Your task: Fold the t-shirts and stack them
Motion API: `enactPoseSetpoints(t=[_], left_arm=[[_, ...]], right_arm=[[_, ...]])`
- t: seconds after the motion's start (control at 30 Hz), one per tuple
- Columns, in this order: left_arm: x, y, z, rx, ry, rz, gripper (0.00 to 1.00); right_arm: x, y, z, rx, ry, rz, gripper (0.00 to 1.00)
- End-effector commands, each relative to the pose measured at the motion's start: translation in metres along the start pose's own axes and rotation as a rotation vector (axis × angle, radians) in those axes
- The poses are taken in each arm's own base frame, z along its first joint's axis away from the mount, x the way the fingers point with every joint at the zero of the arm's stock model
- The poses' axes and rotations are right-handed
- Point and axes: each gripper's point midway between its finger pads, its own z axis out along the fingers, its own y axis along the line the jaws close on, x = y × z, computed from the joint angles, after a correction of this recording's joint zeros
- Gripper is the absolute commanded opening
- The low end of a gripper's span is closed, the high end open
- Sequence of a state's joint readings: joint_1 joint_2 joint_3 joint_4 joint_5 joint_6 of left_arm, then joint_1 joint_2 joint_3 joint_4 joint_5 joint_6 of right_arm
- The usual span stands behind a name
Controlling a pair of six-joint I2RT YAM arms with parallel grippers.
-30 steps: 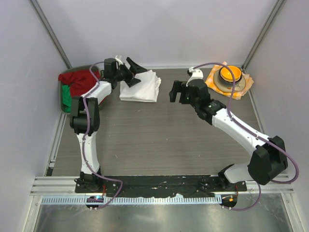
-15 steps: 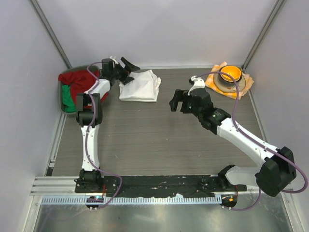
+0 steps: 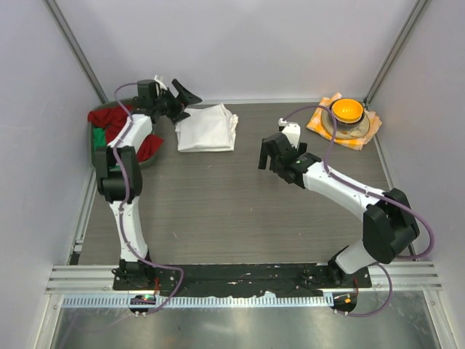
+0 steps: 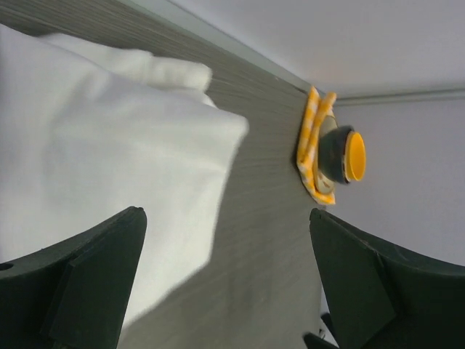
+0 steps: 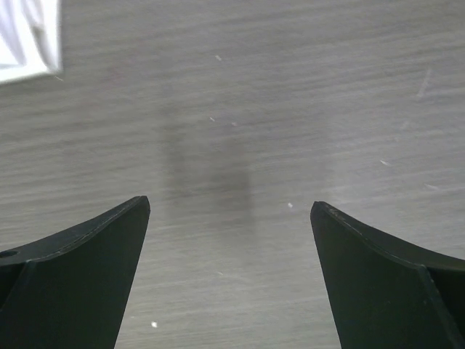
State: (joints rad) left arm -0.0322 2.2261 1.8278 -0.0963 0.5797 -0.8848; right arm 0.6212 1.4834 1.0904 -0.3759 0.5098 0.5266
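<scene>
Overhead view of a dark wood-grain desk (image 3: pixel 218 211) enclosed by pale walls, with two white robot arms bolted at its near edge. A neatly folded pile of white t-shirts (image 3: pixel 207 129) lies at the far side of the desk, left of centre. The left arm reaches up the left side to the far edge, where the left gripper (image 3: pixel 185 102) hangs just beside the pile's far-left corner. Its jaws are spread wide and hold nothing. Its wrist camera looks across the white fabric between the two dark fingers. The right arm stretches in from the near right, and the right gripper (image 3: pixel 267 161) sits above bare desk near the middle, apart from the pile on its left. Its jaws are also wide and empty, and its wrist camera shows only wood grain with a corner of white cloth at the upper left. At the far left edge, red cloth (image 3: pixel 116 123) and green cloth (image 3: pixel 98 145) are bunched in a bin. At the far right, an orange bowl (image 3: pixel 346 110) rests on an orange-and-white checked cloth (image 3: pixel 320 122).
</scene>
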Motion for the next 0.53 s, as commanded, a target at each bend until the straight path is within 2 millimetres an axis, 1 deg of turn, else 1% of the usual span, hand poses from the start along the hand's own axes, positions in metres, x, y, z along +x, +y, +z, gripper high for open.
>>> enactPoseSetpoints(t=[0.0,0.03,0.07,0.1,0.13,0.17,0.2,0.23,0.27,0.3,0.33,0.37,0.4,0.43,0.47,0.5], left_arm=[[0.007,-0.121,-0.086,0.12,-0.063,0.217,1.0],[0.013,-0.131,-0.109,0.089,-0.084,0.231,1.0],[0.019,-0.134,-0.119,0.064,-0.085,0.242,1.0],[0.029,-0.137,-0.127,0.042,-0.081,0.298,1.0],[0.044,-0.127,-0.137,-0.015,-0.05,0.294,1.0],[0.044,-0.131,-0.157,-0.065,-0.101,0.326,1.0],[0.057,-0.133,-0.167,-0.085,-0.087,0.347,1.0],[0.077,-0.114,-0.175,-0.154,-0.028,0.365,1.0],[0.075,-0.112,-0.198,-0.225,-0.084,0.395,1.0],[0.089,-0.109,-0.207,-0.263,-0.074,0.423,1.0],[0.106,-0.086,-0.218,-0.348,-0.038,0.445,1.0],[0.11,-0.082,-0.231,-0.375,-0.064,0.466,1.0],[0.11,-0.088,-0.258,-0.388,-0.142,0.492,1.0],[0.122,-0.073,-0.268,-0.413,-0.137,0.492,1.0],[0.126,-0.071,-0.279,-0.41,-0.155,0.499,1.0],[0.133,-0.065,-0.302,-0.42,-0.191,0.507,1.0]], right_arm=[[-0.016,-0.009,-0.017,0.066,-0.107,-0.003,1.0],[-0.004,-0.01,-0.018,0.041,-0.097,-0.015,1.0],[-0.015,-0.009,-0.031,0.001,-0.137,0.022,1.0],[-0.02,-0.004,-0.036,-0.043,-0.162,0.045,1.0],[-0.019,-0.007,-0.04,-0.057,-0.169,0.049,1.0],[-0.023,-0.006,-0.045,-0.072,-0.183,0.057,1.0],[-0.032,-0.007,-0.055,-0.095,-0.208,0.07,1.0],[-0.037,-0.007,-0.06,-0.102,-0.218,0.066,1.0],[-0.04,-0.007,-0.064,-0.109,-0.226,0.062,1.0],[-0.045,-0.008,-0.072,-0.127,-0.237,0.058,1.0],[-0.05,-0.005,-0.078,-0.153,-0.241,0.047,1.0],[-0.052,-0.004,-0.084,-0.173,-0.247,0.038,1.0],[-0.057,-0.001,-0.09,-0.201,-0.271,0.041,1.0],[-0.062,-0.003,-0.099,-0.211,-0.294,0.051,1.0],[-0.067,-0.009,-0.103,-0.175,-0.32,0.068,1.0],[-0.072,-0.01,-0.108,-0.171,-0.326,0.068,1.0]])
